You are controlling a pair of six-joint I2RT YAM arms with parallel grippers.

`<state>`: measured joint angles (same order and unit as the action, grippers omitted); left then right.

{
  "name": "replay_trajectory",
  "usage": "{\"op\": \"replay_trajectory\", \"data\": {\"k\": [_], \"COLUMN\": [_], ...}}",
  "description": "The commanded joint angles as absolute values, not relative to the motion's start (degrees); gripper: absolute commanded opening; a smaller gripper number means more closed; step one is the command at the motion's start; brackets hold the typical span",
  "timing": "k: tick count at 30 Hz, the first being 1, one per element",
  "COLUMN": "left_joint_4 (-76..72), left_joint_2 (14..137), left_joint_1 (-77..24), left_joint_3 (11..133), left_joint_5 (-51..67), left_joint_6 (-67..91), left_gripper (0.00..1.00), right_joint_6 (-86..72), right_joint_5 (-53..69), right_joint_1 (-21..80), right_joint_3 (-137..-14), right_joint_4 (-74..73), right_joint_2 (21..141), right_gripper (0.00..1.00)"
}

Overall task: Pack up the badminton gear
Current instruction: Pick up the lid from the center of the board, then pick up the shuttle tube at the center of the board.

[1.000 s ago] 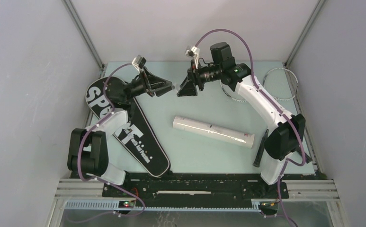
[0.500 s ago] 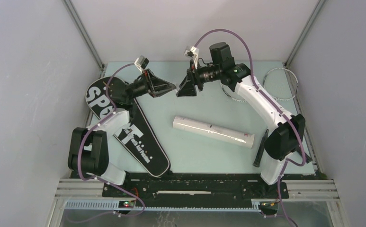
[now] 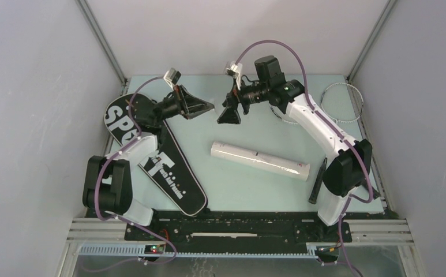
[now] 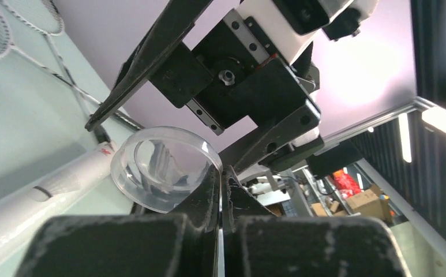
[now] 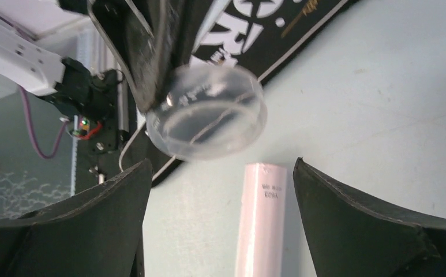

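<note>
A clear round cap (image 4: 161, 173) hangs above the table's back, its rim pinched in my left gripper (image 4: 221, 173), which is shut on it. From the right wrist the cap (image 5: 209, 112) floats free ahead of my right gripper (image 5: 220, 173), whose fingers stand wide open with nothing between them. Below lies the long white tube (image 3: 261, 161), also seen as a tube end (image 5: 261, 219) between the open fingers. The black "SPORT" bag (image 3: 162, 167) lies flat at the left. Racquet heads (image 3: 341, 98) show at the back right. No shuttlecock is in view.
A black racquet handle (image 3: 317, 182) lies by the right arm's base. Grey walls close in the table on three sides. In the top view the two grippers (image 3: 209, 106) (image 3: 230, 115) are close together, tip to tip.
My left gripper closed on the cap's rim. My right gripper opened wide, let go of the cap and drew back a little toward the tube.
</note>
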<state>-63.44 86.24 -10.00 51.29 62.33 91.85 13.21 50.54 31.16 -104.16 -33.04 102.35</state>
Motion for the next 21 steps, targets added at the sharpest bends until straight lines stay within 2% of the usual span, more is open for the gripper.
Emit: {"op": "replay_trajectory", "data": {"k": [1, 4, 6, 8, 16, 21], "left_joint_4": [-53.9, -34.1, -10.5, 3.0, 28.5, 29.3], "left_joint_2": [82.8, 81.3, 80.2, 80.7, 95.9, 99.4], "left_joint_1": [-8.6, -7.6, -6.9, -6.4, -4.4, -3.8], "left_joint_3": [49.7, 49.9, 52.0, 53.5, 60.2, 59.9], "left_joint_5": [64.8, 65.5, 63.0, 61.0, 65.8, 64.1], "left_joint_6": [78.5, 60.8, 39.4, 24.3, -2.0, -5.5], "left_gripper": [0.00, 0.00, 0.00, 0.00, 0.00, 0.00], "right_joint_6": [21.5, 25.7, 27.7, 29.8, 34.6, 35.1], "right_joint_5": [44.3, 37.8, 32.8, 27.7, 16.1, 12.6], "right_joint_1": [30.0, 30.2, 31.0, 32.3, 38.1, 40.8], "right_joint_3": [-99.9, -94.4, -89.0, -83.0, -72.7, -72.5], "right_joint_4": [-37.7, -38.6, -37.3, -34.9, -30.4, -29.6], "right_joint_2": [97.8, 96.7, 96.0, 95.4, 99.8, 103.8], "right_gripper": [1.00, 1.00, 1.00, 1.00, 0.99, 0.98]}}
